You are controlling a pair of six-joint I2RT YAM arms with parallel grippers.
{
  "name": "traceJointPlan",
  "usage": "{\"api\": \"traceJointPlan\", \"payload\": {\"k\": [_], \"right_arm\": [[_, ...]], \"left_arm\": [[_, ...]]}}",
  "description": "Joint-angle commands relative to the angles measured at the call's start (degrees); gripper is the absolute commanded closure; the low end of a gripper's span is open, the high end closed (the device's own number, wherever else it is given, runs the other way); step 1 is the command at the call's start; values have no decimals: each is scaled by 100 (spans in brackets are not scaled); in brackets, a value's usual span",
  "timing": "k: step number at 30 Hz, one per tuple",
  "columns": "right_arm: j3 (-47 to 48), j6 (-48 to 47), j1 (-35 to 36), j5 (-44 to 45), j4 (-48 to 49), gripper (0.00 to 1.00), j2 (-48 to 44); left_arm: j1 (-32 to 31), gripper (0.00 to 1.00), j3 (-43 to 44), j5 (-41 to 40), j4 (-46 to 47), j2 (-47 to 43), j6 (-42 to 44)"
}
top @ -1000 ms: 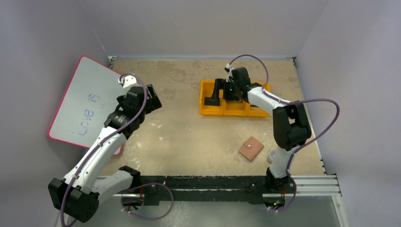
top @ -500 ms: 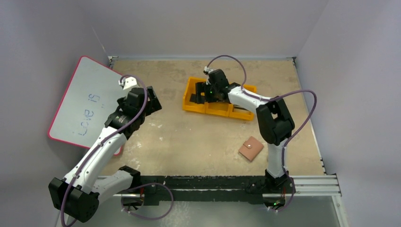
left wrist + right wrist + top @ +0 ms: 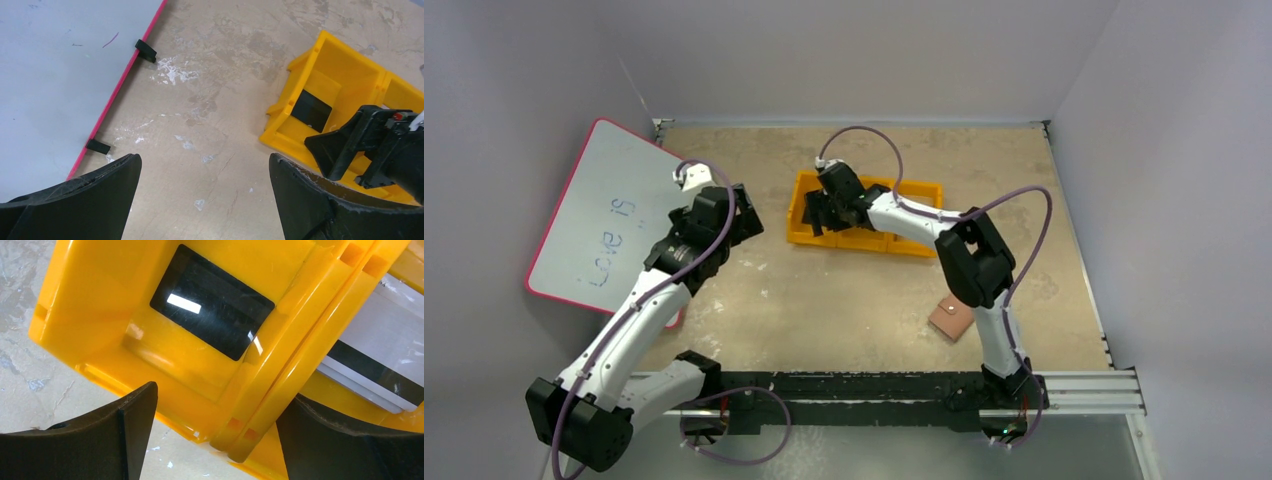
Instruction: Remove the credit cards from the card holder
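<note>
The card holder (image 3: 946,318), a closed tan wallet with a snap, lies on the table at the front right, partly behind my right arm. My right gripper (image 3: 824,212) is far from it, at the orange tray (image 3: 929,188). In the right wrist view it (image 3: 215,435) is open and straddles the tray's front wall (image 3: 300,340) by a divider. A dark card (image 3: 212,302) lies in the left compartment. A pale card with a black stripe (image 3: 375,360) lies in the one beside it. My left gripper (image 3: 749,212) is open and empty (image 3: 205,190) above bare table.
A red-edged whiteboard (image 3: 594,215) leans at the left, also in the left wrist view (image 3: 50,75). The tray (image 3: 325,65) sits to the right of my left gripper. Grey walls close in the table on three sides.
My right gripper has swung left across the back of the table, and the orange tray has slid left with it and turned a little. The wallet and left arm have not moved.
</note>
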Motion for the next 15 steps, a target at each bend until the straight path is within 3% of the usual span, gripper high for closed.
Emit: {"api": "traceJointPlan", "payload": {"k": [1,7,11,15], "right_arm": [[379,-178,321,497,-279,15,151],[681,-119,410,822,-557,10,14],[912,-265,421,1191,-748,2,-724],[445,112,421,1839,-887,0,-1654]], "left_arm": [[22,0,68,-200,9,-166,-65],[18,0,43,-257,21,-190,-78],[22,0,149,-177,-80,-233,-109],[20,0,163,65,-80,-346,-97]]}}
